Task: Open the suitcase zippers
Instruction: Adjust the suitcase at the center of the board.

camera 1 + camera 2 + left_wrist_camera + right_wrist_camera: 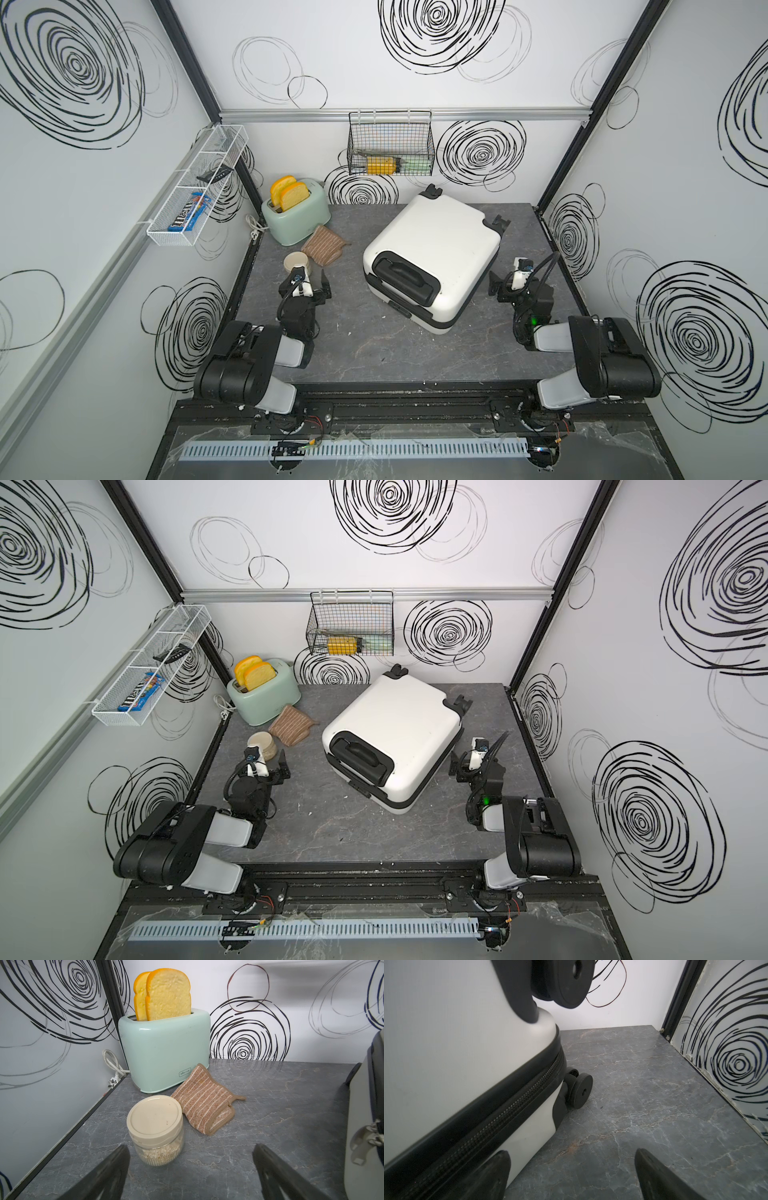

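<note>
Left end effector (190,1148), right end effector (571,1152) wide apart, empty; suitcase (436,245) flat, long axis diagonal, handle (405,276) end frontward.

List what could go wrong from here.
The jar stands ahead of the open left hand; swinging toward the suitcase may topple it.
The open right hand sits beside bare zipper with no pull in its view; it may snag it.
Nothing braces the suitcase; tugging may slide it.

White walls (332,41) carry black scribbled spirals. A black wire basket (374,133) hangs at the back, above a grey marbled tabletop (374,345).
</note>
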`<state>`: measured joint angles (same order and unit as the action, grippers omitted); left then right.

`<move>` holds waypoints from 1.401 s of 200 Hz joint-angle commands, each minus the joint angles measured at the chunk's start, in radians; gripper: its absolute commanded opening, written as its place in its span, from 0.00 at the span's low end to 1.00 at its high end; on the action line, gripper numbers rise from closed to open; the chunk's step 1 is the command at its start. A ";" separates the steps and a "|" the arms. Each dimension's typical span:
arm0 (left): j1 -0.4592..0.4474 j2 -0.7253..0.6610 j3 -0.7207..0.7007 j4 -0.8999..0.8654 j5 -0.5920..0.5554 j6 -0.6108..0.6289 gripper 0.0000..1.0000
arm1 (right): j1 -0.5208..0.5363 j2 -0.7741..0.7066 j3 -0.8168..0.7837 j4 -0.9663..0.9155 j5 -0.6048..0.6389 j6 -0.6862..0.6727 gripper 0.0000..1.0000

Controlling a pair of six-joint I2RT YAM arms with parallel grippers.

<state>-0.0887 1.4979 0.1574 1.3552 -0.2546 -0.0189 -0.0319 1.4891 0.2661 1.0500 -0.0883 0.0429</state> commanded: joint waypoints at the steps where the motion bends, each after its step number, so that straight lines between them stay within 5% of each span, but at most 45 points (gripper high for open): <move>1: -0.001 -0.002 0.014 0.058 -0.003 -0.002 0.96 | 0.003 -0.010 0.012 0.016 -0.002 -0.012 0.98; 84: -0.004 -0.009 0.005 0.073 -0.009 -0.001 0.96 | 0.003 -0.041 0.015 0.009 0.055 -0.006 0.97; 99: -0.012 -0.064 -0.001 0.041 -0.003 0.012 0.96 | -0.002 -0.131 0.063 -0.179 0.142 0.062 0.97; 138: -0.064 -0.276 0.127 -0.302 -0.049 0.027 0.96 | -0.017 -0.344 0.230 -0.646 0.118 0.118 0.97; 169: -0.063 -0.417 0.255 -0.457 0.156 -0.214 0.96 | -0.030 -0.415 0.249 -0.698 -0.185 0.257 0.97; 203: -0.065 -0.376 0.503 -0.831 0.449 -0.325 1.00 | -0.152 -0.492 0.193 -0.614 -0.516 0.547 0.97; 237: -0.072 -0.247 0.611 -0.871 0.688 -0.493 0.98 | -0.161 -0.543 0.178 -0.706 -0.567 0.635 0.97; 280: -0.091 -0.053 0.715 -0.840 0.910 -0.618 0.92 | -0.012 -0.577 0.235 -0.902 -0.491 0.646 0.97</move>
<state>-0.1642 1.3762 0.8070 0.5255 0.4660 -0.5220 -0.1184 0.9348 0.4618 0.2497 -0.5732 0.6399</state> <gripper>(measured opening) 0.923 0.975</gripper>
